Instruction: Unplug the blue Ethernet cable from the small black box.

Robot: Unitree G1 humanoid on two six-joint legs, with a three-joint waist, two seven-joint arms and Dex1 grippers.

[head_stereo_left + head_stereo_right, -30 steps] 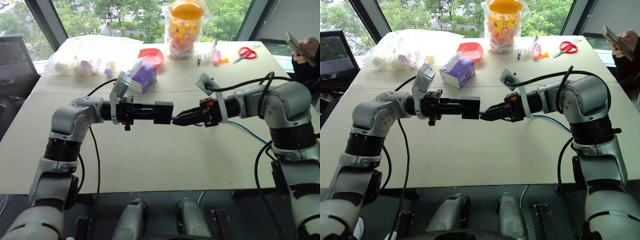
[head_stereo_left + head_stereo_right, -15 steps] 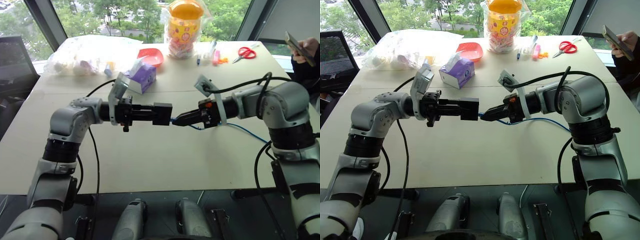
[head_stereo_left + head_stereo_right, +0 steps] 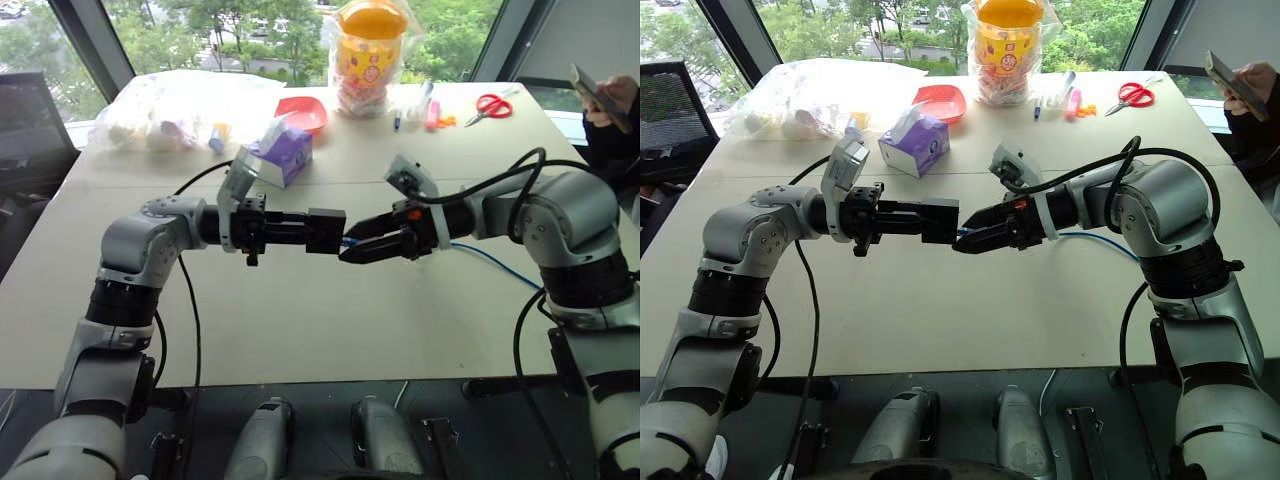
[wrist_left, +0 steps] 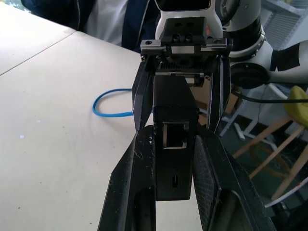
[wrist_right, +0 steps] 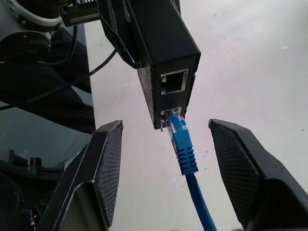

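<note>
**Plug seated, jaws off it: the pull could miss or drag the box**

The left gripper (image 3: 322, 229) is clenched on the small black box (image 3: 327, 229), holding it above the table (image 3: 300, 320) with the ported face turned toward the other arm. In the left wrist view the box sits squeezed between the two fingers (image 4: 139, 168), one empty port facing out.

Just off that face, the blue Ethernet cable (image 5: 185, 154) is plugged into the lower port, its boot hanging out and the cord trailing away across the table toward the right arm.

The right gripper (image 3: 362, 240) is released: its fingers (image 5: 108, 159) stand apart on either side of the boot, touching neither it nor the box.

Judged from here, several things could spoil the unplugging. Closing on the cord below the boot rather than on the plug would probably leave the latch tab engaged, so a pull would tug the box instead. That tug could slide or twist the box within the left fingers, which hold it only by its flat sides. An off-axis pull might jam the plug in its port.
</note>
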